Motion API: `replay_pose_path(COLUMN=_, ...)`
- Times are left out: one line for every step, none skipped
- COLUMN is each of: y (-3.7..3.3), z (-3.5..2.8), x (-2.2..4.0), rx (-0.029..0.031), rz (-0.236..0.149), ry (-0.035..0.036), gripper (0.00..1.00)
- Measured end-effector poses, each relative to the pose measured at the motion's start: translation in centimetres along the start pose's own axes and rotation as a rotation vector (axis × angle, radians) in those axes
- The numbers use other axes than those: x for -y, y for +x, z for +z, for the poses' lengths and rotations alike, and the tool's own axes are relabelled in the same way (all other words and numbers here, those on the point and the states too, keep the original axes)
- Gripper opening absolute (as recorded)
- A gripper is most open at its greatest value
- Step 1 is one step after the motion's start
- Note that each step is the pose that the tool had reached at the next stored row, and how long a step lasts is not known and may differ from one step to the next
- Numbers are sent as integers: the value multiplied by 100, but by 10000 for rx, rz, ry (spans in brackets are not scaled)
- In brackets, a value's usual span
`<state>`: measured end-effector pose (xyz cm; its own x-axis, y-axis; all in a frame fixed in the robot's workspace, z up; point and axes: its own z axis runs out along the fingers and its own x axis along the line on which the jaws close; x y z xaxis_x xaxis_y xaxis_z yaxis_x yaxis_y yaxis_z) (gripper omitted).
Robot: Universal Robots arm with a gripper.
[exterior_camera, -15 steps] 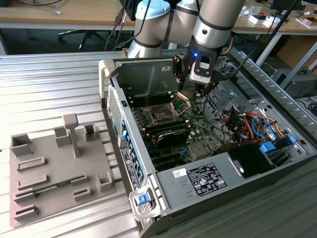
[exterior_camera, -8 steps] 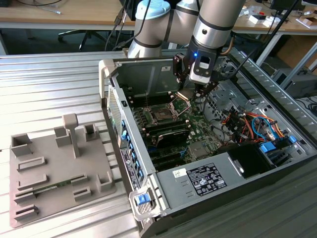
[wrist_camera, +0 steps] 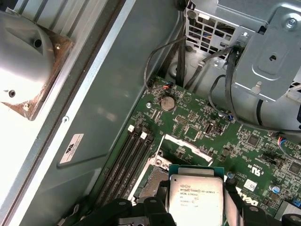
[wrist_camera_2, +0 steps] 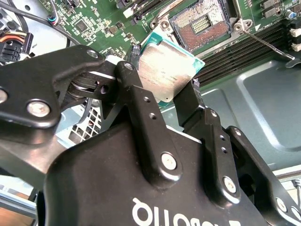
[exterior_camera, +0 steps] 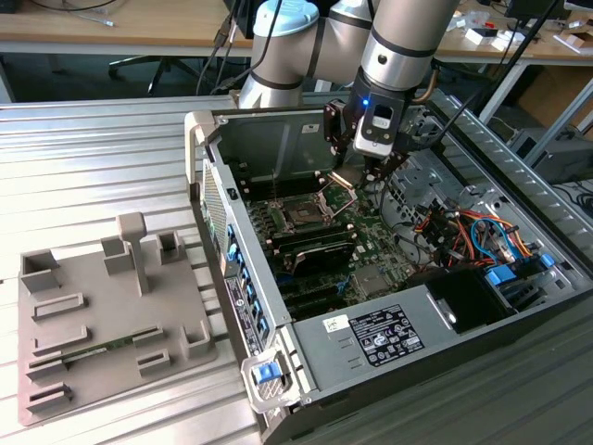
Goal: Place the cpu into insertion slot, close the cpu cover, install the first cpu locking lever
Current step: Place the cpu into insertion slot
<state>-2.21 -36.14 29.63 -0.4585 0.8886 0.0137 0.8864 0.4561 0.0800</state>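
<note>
Your gripper (wrist_camera_2: 162, 81) clamps the cpu (wrist_camera_2: 165, 66) by its edges, hovering near the bare insertion slot (wrist_camera_2: 202, 26). The chip is not yet seated; beside the slot the cpu cover (exterior_camera: 336, 192) stands open and the locking lever (wrist_camera_2: 265, 43) is unlatched.

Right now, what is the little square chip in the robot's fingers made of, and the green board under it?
The cpu looks metal on top: a dull silvery face catching light, with a thin teal rim, maybe circuit board. The motherboard looks like glossy green circuit board dotted with small parts. The gripper holding the chip seems matte black metal, with shiny screws.
</note>
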Motion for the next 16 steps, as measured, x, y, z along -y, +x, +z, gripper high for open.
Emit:
replay_pose_path(y=0, z=0, x=0, rx=1, rz=8, ry=-1, gripper=55)
replay_pose_path(y=0, z=0, x=0, rx=2, rz=18, ry=0, gripper=55)
replay_pose_path(y=0, z=1, x=0, rx=2, rz=33, ry=-1, gripper=55)
replay_pose_path(y=0, z=1, x=0, rx=4, rz=45, ry=-1, gripper=55)
replay_pose_path(y=0, z=1, x=0, rx=5, rz=53, ry=-1, gripper=55)
replay_pose_path(y=0, z=1, x=0, rx=6, rz=65, ry=-1, gripper=55)
replay_pose_path(y=0, z=1, x=0, rx=8, rz=81, ry=-1, gripper=55)
replay_pose_path(y=0, z=1, x=0, rx=8, rz=90, ry=-1, gripper=55)
replay_pose_path(y=0, z=2, x=0, rx=9, rz=98, ry=-1, gripper=55)
replay_pose_path(y=0, z=2, x=0, rx=9, rz=109, ry=-2, gripper=55)
replay_pose_path(y=0, z=2, x=0, rx=10, rz=120, ry=-2, gripper=55)
replay_pose_path(y=0, z=2, x=0, rx=10, rz=128, ry=-2, gripper=55)
replay_pose_path(y=0, z=2, x=0, rx=12, rz=137, ry=-2, gripper=55)
replay_pose_path(y=0, z=2, x=0, rx=13, rz=145, ry=-2, gripper=55)
replay_pose_path(y=0, z=2, x=0, rx=13, rz=159, ry=-2, gripper=55)
replay_pose_path(y=0, z=2, x=0, rx=14, rz=166, ry=-2, gripper=55)
